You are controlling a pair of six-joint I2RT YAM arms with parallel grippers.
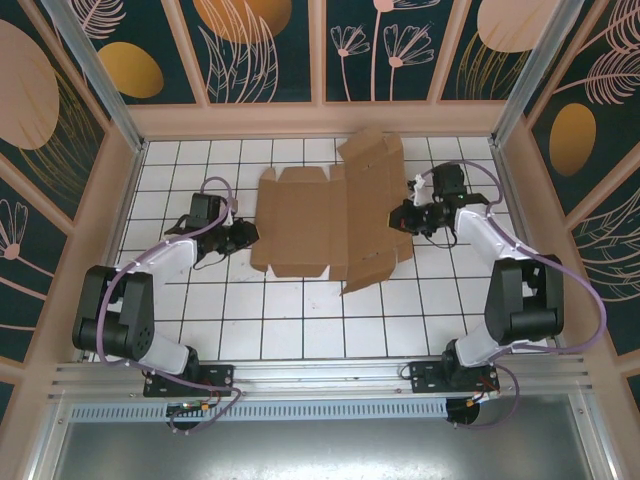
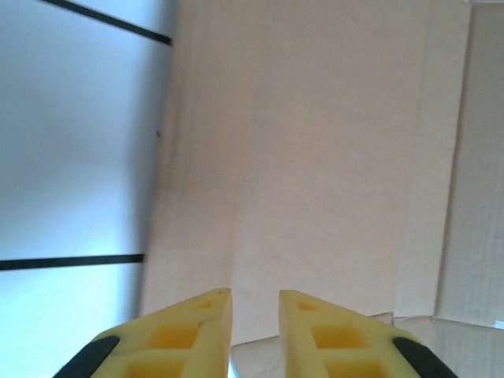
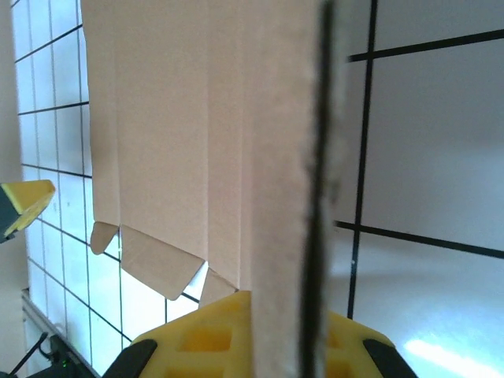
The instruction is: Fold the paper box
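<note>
Near edge: the left arm (image 1: 118,312) and right arm (image 1: 520,300) rise from bases bolted side by side on a metal rail, and a purple cable (image 1: 585,300) loops along each.
Tabletop: the tabletop (image 1: 250,320) is white tile crossed by a black grid, boxed in by a pale wooden frame.
Left tool: the left tool (image 1: 247,238) hovers low over the tiles at the near-left corner of the cardboard and points right toward it. From the wrist camera, its yellow fingers (image 2: 197,339) stand a narrow gap apart. Nothing can be made out gripped between them, and the sheet spreads just past their tips.
Right tool: the right tool (image 1: 403,218) sits at the right edge of the cardboard, clamped on the raised side panel. In its own camera the panel's thin dark edge runs straight down between the yellow fingers (image 3: 197,342), with small tabs hanging off the panel to the left.
Paper box: the paper box (image 1: 320,215) is an unfolded brown sheet in the middle of the tabletop, stretching toward the far side, between the two tools. Its left panels lie flat on the tiles, while its right part tilts up off them. Flaps jut out at the near and far ends.
Far wall: the far wall (image 1: 290,50) is made of dark panels painted with pale leaves, flowers and orange ovals, set in light frames.
</note>
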